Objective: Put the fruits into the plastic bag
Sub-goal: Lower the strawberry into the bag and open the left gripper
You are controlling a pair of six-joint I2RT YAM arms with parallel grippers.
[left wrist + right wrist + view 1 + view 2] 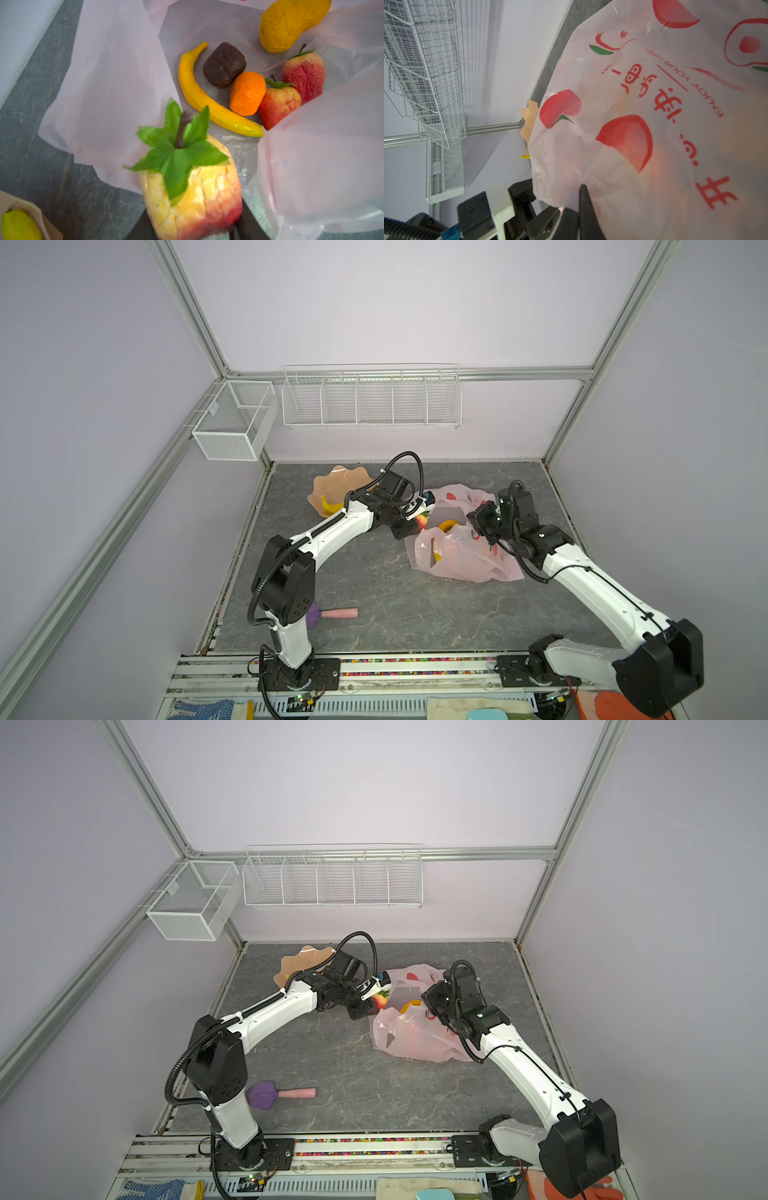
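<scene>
My left gripper is shut on a yellow-red strawberry with green leaves, held just above the open mouth of the pale pink plastic bag. Inside the bag lie a banana, a dark brown fruit, an orange, two strawberries and a yellow-orange pear or mango. My right gripper is shut on the bag's edge and holds it lifted. In both top views the bag lies right of centre between the two grippers. Another banana rests in the bowl.
A peach scalloped bowl stands at the back left of the grey mat, behind my left arm. A purple-headed, pink-handled utensil lies near the front left. White wire baskets hang on the back wall.
</scene>
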